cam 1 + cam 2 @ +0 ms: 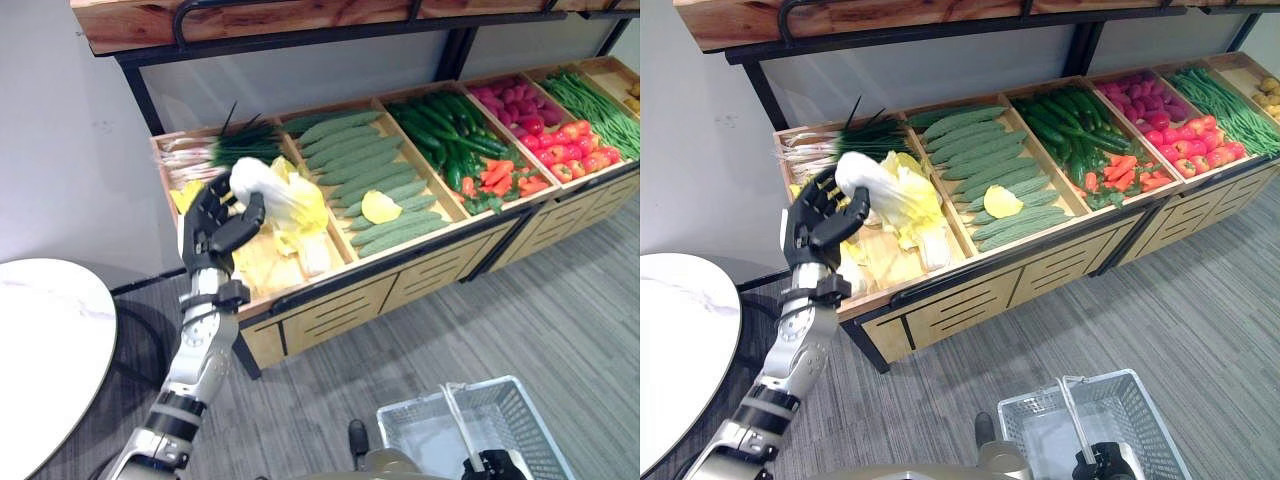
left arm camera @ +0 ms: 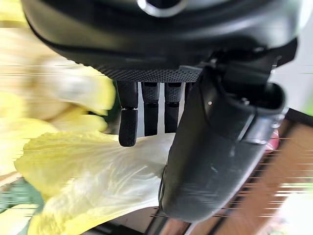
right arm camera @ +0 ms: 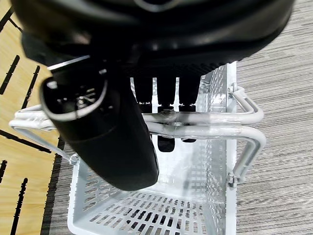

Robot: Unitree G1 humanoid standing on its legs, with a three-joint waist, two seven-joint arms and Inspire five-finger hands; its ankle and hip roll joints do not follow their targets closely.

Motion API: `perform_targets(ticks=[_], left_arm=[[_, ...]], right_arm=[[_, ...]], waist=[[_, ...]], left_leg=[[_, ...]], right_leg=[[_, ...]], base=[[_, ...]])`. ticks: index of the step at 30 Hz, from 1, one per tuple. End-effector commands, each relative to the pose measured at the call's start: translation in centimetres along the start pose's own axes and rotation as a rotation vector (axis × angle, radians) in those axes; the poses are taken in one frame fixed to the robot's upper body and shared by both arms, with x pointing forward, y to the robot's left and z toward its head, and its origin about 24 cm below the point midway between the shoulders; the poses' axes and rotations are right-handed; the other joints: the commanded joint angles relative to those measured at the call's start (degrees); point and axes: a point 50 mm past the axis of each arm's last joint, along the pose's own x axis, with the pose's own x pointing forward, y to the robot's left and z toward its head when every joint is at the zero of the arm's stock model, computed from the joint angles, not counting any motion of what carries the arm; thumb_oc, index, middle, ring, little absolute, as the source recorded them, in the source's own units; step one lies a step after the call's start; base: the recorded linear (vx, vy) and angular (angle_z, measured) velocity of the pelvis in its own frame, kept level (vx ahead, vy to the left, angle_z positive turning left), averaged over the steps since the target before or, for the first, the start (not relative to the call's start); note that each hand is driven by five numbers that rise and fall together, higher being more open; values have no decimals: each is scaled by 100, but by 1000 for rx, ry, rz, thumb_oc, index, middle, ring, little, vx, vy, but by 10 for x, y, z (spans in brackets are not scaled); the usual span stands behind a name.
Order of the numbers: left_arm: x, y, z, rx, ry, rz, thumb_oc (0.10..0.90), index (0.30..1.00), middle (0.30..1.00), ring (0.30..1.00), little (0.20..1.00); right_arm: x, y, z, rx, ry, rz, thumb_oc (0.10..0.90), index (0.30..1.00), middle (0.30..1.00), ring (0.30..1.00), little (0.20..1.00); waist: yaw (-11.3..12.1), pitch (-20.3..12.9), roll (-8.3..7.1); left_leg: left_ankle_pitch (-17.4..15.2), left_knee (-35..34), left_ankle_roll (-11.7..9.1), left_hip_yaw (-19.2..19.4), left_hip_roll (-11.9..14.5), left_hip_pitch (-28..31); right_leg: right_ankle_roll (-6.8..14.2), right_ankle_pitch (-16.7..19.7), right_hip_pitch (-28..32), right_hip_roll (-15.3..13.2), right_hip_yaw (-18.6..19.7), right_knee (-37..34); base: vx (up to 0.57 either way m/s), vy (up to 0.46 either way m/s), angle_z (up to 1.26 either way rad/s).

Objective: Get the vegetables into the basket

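Pale yellow-white cabbage [image 1: 268,192] sits gripped in left hand [image 1: 213,226], raised just above the far-left produce bin [image 1: 262,268]. Right hand [image 3: 161,105] clasps the handle of the plastic basket [image 1: 500,420], near right on the floor. Next: keep grip firm, swing across, release low inside the basket.

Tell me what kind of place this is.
Likely a shop's produce section, or a mock-up of one: a wooden display rack with bins of cucumbers and red peppers, and a plastic shopping basket on the floor.
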Motion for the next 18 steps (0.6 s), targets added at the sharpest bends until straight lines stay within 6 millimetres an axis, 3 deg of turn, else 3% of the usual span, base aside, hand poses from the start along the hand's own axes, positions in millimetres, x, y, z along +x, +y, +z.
perform_targets(ticks=[1, 6, 18], left_arm=[[21, -23, 40, -136, -181, -159, 400, 300, 300, 300, 300], [-1, -4, 4, -289, -22, -107, 400, 300, 300, 300, 300], [-19, -3, -18, -335, 95, -129, 400, 300, 300, 300, 300]], right_arm=[[6, -22, 11, -27, -53, -54, 400, 300, 300, 300, 300], [5, -18, 7, -31, -34, -44, 400, 300, 300, 300, 300], [5, -17, 5, -38, -15, -56, 400, 300, 300, 300, 300]], waist=[[95, -163, -178], [124, -146, -173], [150, -88, -172]], left_leg=[[-41, 38, -198, -698, 183, 64], [-48, 38, -166, -674, 153, 111], [-65, 38, -126, -645, 129, 170]], right_leg=[[676, -18, 90, -511, 165, 76], [658, -33, 97, -511, 195, 77], [654, -72, 93, -501, 251, 133]], base=[[0, 0, 0], [0, 0, 0], [0, 0, 0]])
